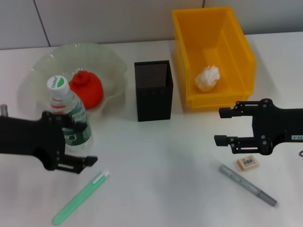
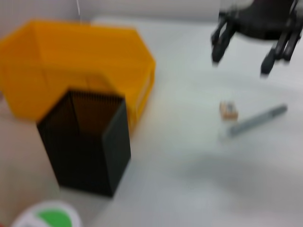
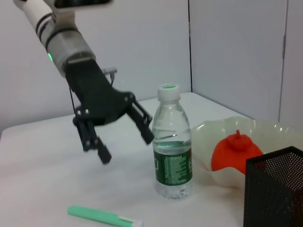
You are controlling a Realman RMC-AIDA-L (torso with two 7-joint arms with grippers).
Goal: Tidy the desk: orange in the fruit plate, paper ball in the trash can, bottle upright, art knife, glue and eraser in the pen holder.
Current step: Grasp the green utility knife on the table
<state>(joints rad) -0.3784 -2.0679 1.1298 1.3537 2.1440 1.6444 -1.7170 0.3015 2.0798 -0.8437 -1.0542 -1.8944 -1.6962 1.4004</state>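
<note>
Clear glossy plastic bottle (image 1: pixel 70 116) on smooth matt white counter (image 1: pixel 161 161); black wire-mesh pen holder (image 1: pixel 153 90); glossy yellow plastic trash can (image 1: pixel 236 42) holding crumpled paper ball (image 1: pixel 208 78); translucent wavy fruit plate (image 1: pixel 113 61); matt black grippers.

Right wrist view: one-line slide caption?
Left gripper open beside upright bottle; orange in fruit plate.

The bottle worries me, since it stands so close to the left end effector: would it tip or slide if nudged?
The bottle is tall on a narrow base, so a push near its cap would probably tip it. It looks nearly empty, hence likely light. The open left end effector is beside it, seemingly not gripping.
</note>
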